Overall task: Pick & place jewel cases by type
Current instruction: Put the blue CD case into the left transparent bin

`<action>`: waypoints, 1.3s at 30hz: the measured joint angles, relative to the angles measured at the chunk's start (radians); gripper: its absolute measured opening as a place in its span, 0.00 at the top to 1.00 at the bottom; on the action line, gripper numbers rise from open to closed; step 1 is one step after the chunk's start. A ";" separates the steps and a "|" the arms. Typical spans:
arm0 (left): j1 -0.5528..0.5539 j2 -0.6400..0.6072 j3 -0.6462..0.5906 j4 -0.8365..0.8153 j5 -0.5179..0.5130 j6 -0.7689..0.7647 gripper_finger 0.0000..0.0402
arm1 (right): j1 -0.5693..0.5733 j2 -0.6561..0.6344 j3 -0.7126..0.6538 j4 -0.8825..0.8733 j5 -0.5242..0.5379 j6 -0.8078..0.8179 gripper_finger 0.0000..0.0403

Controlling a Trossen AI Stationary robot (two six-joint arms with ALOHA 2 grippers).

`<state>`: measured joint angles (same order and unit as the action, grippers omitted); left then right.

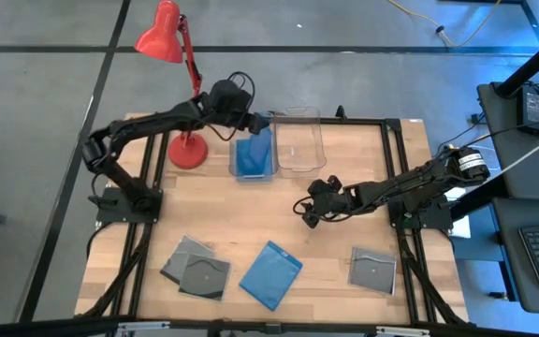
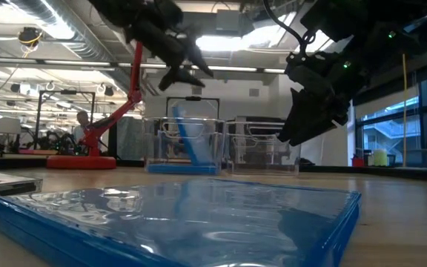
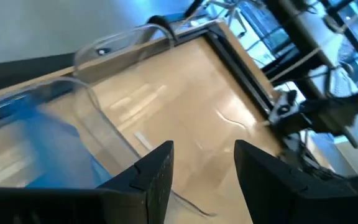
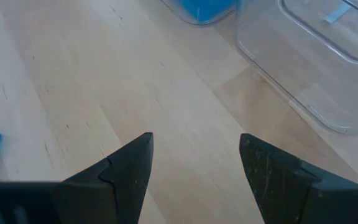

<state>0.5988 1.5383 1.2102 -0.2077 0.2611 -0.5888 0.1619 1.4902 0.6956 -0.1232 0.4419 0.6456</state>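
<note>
One blue jewel case [image 1: 270, 273] lies flat near the table's near edge and fills the low view [image 2: 176, 215]. Blue case material [image 1: 254, 154] stands tilted inside the left clear bin [image 2: 191, 144]; how many cases, I cannot tell. Two overlapping grey cases [image 1: 197, 270] lie near-left, and a third grey case [image 1: 372, 270] lies near-right. My left gripper [image 1: 262, 122] [image 3: 201, 171] hovers open and empty above the bins at the far side. My right gripper [image 1: 305, 213] [image 4: 194, 168] hangs open and empty over bare wood at the table's middle.
An empty clear bin [image 1: 299, 140] [image 4: 316, 62] stands right beside the blue-filled one. A red desk lamp [image 1: 188, 150] stands on the far left of the table, its head [image 1: 160, 33] beyond the far edge. Bare wood lies between the bins and the cases.
</note>
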 joint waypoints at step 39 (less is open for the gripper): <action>-1.149 0.114 -0.001 -0.378 -0.446 0.195 0.52 | 0.014 0.000 0.000 0.054 -0.276 0.224 0.40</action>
<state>-0.5506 1.6524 1.2091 -0.5853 -0.1851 -0.3942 0.1757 1.4899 0.6956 -0.0695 0.1662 0.8692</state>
